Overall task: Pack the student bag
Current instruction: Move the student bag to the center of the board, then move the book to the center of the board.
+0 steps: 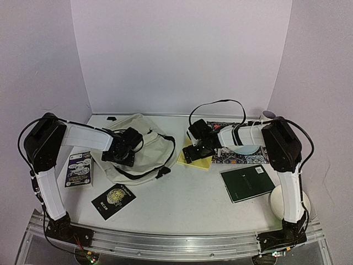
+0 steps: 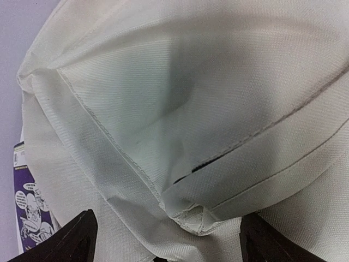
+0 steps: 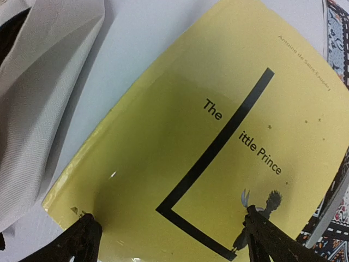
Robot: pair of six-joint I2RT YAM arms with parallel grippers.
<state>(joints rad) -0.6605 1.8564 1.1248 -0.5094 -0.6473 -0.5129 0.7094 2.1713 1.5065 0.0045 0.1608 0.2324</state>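
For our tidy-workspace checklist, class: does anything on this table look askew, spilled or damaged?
Nothing looks spilled or damaged. The student bag lies slumped on the table, and the yellow book, green notebook and black booklet lie loose around it at mixed angles.

A soft cream fabric student bag (image 1: pixel 144 138) lies slumped and flattened on the desk (image 1: pixel 187 193), directly under the left end effector (image 1: pixel 122 153), which hangs above its middle. A black strap (image 1: pixel 172 152) with a buckle (image 1: pixel 162 173) trails from the side facing the right end effector (image 1: pixel 190 153), and that side lies near it but apart. Seen close from the left wrist, the woven cloth is folded and creased, with stitched seams and a short dark zipper line.
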